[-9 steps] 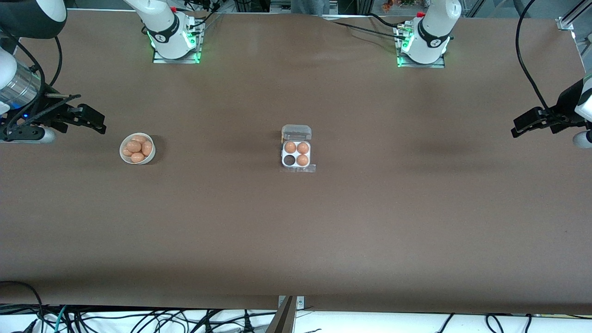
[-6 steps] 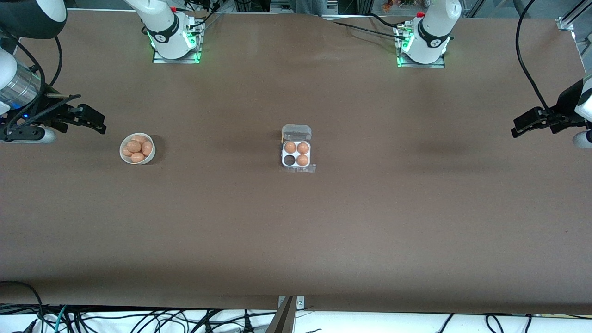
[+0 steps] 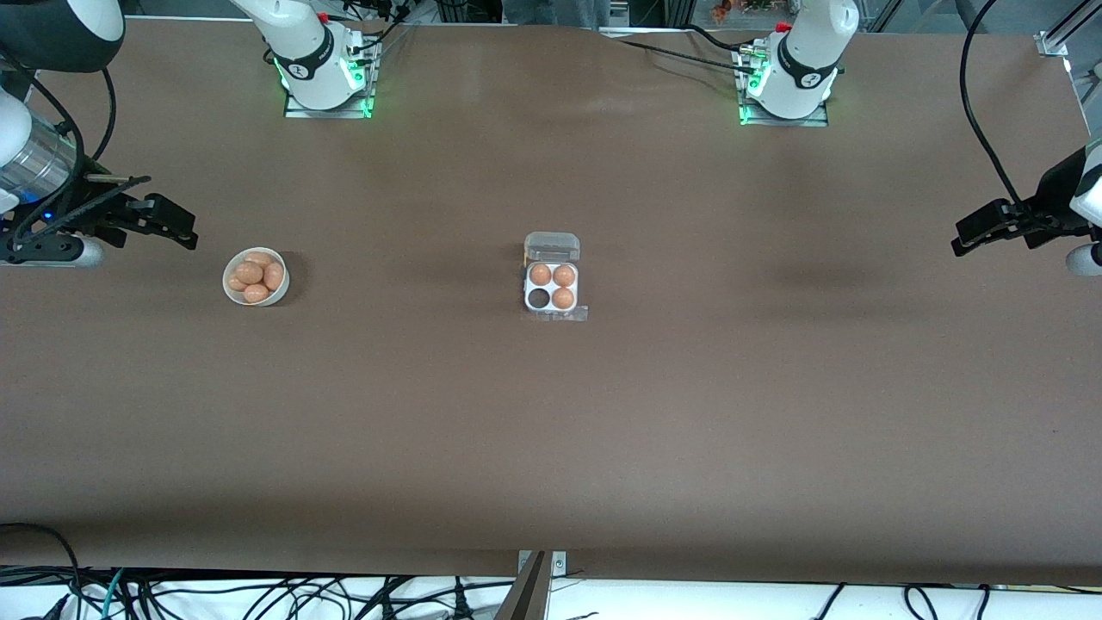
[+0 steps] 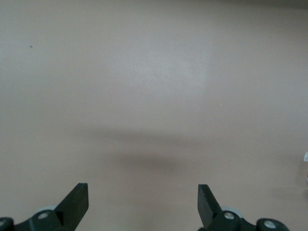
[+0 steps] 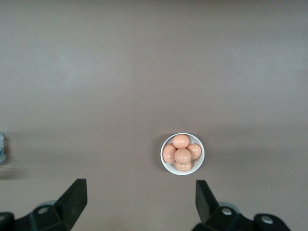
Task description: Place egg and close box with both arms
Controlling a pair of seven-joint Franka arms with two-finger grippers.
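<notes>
Nothing has visibly changed against the earlier front frames: no egg has left the bowl, the arms have not shifted, so the task is judged not yet begun. Nearest the front camera sits the box (image 3: 552, 287), mid-table, lid hinged open and lying on its farther edge; three cells hold eggs, and the near cell toward the right arm's end is empty (image 3: 539, 298). The bowl (image 3: 256, 276), toward the right arm's end, holds the egg (image 5: 183, 156) among several alike. The right gripper (image 3: 176, 228) hangs high above the table, jaws spread, empty. The left gripper (image 3: 968, 238) waits over the left arm's end, likewise released and empty.
</notes>
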